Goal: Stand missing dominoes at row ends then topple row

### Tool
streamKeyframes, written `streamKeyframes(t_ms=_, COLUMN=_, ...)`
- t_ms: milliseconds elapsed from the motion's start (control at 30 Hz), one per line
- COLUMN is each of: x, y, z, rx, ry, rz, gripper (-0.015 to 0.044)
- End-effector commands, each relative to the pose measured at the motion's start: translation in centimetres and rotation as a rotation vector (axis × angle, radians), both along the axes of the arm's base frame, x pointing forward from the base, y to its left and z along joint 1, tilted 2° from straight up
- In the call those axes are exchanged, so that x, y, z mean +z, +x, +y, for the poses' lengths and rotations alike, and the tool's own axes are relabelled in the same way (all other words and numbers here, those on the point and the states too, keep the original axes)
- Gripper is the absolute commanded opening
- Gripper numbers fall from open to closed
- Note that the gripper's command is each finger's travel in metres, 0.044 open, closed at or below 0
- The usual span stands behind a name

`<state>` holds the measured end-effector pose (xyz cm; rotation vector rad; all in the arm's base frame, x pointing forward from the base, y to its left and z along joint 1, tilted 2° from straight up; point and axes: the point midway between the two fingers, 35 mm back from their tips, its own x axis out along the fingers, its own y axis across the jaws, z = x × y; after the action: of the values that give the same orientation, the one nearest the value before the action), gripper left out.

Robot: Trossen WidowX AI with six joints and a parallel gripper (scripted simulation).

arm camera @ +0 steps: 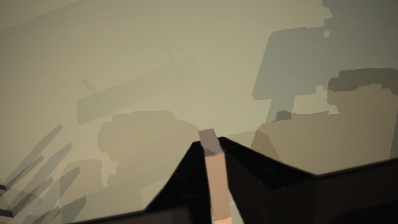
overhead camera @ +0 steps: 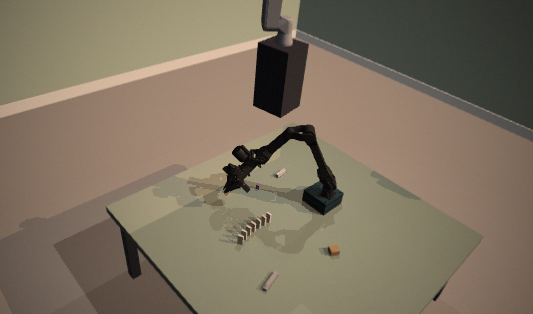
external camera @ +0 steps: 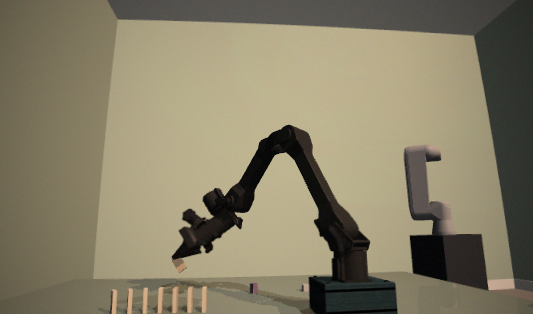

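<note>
The light is dim and warm. Soft, blocky shadows of the arm (overhead camera: 307, 145) lie on the table (overhead camera: 387, 270) toward its left edge. All views look coarse, without glare.

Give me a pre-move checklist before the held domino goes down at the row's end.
1. Grip: end effector shut on the domino: ok.
2. Height: held domino hangs well above the table: ok.
3. Standing row: seven dominoes upright, evenly spaced: ok.
4. Clearance: end effector apart from the row: ok.
5. Orientation: held domino tilted, not vertical: not ok.
6. Alignment over the end spot: cannot tell.
</note>
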<state>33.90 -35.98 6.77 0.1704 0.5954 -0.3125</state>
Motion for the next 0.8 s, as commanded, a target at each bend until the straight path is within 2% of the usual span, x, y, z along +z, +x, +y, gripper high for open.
streamKeyframes(t_ms=0, x=0.5, y=-0.4, z=0.2, rx=0.008, ry=-0.022, rz=-0.064, gripper=0.0021)
streamKeyframes(t_ms=767, x=2.1, y=-4.1, z=3.6, rx=0.088, ry=-0.153, rz=-0.35, gripper=0.0021)
